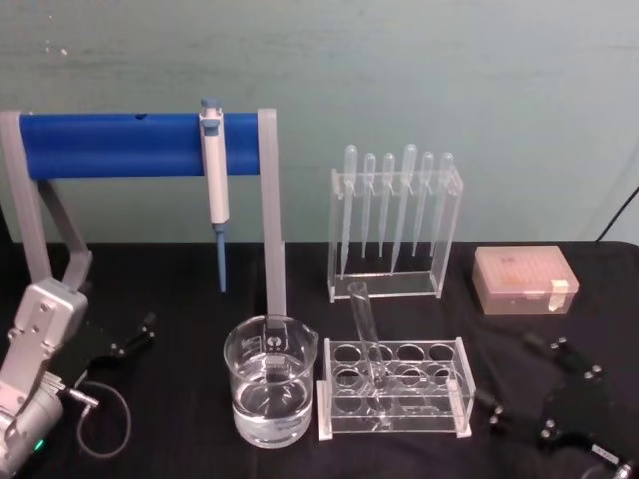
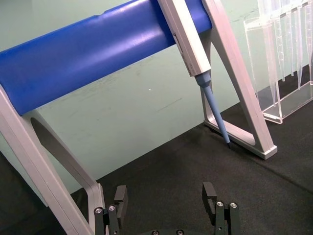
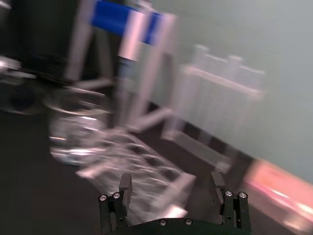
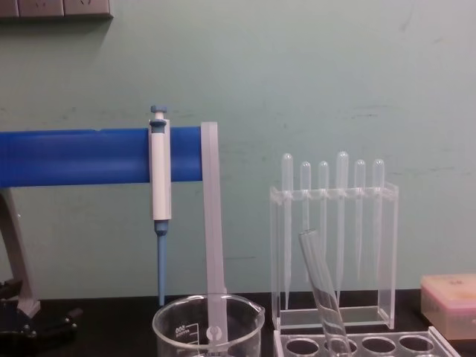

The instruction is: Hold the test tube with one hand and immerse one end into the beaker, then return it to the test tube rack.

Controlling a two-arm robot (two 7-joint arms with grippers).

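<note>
Two grippers, both low over the black table [image 1: 180,289], neither touching glassware. Right gripper [image 3: 171,180]: jaws spread wide, nothing between them, at the near right. The rack [image 1: 439,411] lies just to its left and slightly ahead. The tube [image 1: 366,334] stands in that rack, well clear of the fingers, tilted, rim leaning left and back, round end down among the left-hand holes. The beaker [image 1: 270,389], part-filled with clear liquid, sits just beside the rack's left end; cannot tell whether they touch. Left gripper [image 2: 165,196]: jaws also apart and empty, at the near left below the blue bar [image 1: 110,145], well apart from the tube.
</note>
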